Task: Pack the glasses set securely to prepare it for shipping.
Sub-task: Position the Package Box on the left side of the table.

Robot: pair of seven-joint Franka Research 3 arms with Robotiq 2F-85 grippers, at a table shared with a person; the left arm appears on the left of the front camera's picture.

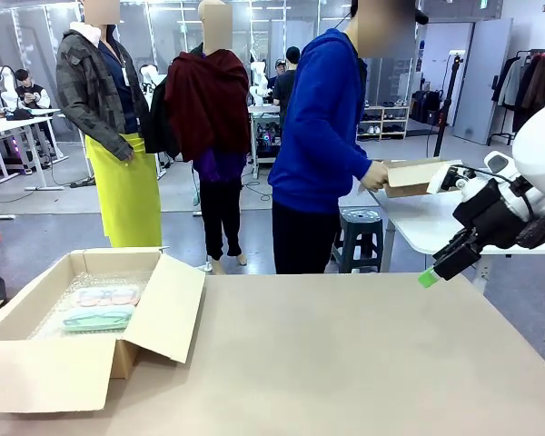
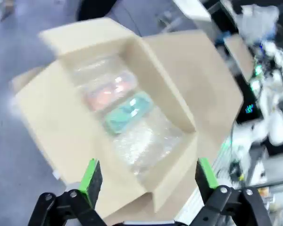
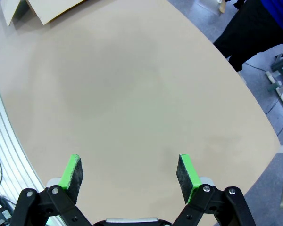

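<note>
1. In the front view, the big brown cardboard box (image 1: 77, 350) with its flaps spread open sits on the left part of the tan table (image 1: 363, 363). The right gripper (image 1: 433, 271) hangs above the table's far right edge, one green pad at its tip.
2. The same view shows a person in a blue hooded top (image 1: 320, 118) standing beyond the far edge, turned away, with a hand (image 1: 375, 176) on a smaller brown carton (image 1: 416, 177) on a white side table (image 1: 436, 222).
3. The left wrist view looks down into the open box (image 2: 61, 122) from above, slightly blurred. The left gripper (image 2: 148, 179) hovers over it with its green-padded fingers (image 2: 90, 176) spread wide and nothing between them.
4. Inside the box, the pink oblong glasses case with a clear lid (image 2: 108, 90) and the mint green oblong glasses case (image 2: 129, 112) lie side by side, apparently touching, on a sheet of clear bubble wrap (image 2: 148, 143) lining the floor. The front view shows the pink case (image 1: 106, 296) farther from the robot and the mint case (image 1: 98, 319) nearer.
5. The right wrist view looks down on bare tabletop (image 3: 132, 94), with the box's flaps (image 3: 42, 8) at the top left corner and the person's dark trouser leg (image 3: 254, 40) at the top right.
6. In that view the right gripper (image 3: 130, 176) is fully spread, its green pads (image 3: 71, 172) far apart and holding nothing.
</note>
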